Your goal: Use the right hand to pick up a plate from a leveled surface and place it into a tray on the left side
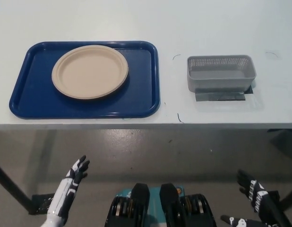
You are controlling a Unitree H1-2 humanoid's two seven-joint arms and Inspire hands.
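A beige round plate [90, 71] lies flat inside the blue tray [145, 101] on the left half of the white table. My black right hand [257, 198] is low at the bottom right, below the table's front edge, open and holding nothing. My white left hand [70, 187] hangs at the lower left, also below the table edge, with its fingers spread and nothing in it. Both hands are well away from the plate and the tray.
A grey perforated basket [220, 73] stands on the right side of the table on a dark strip of tape [220, 96]. The table's front edge [146, 125] crosses the picture at mid-height, with grey floor below it.
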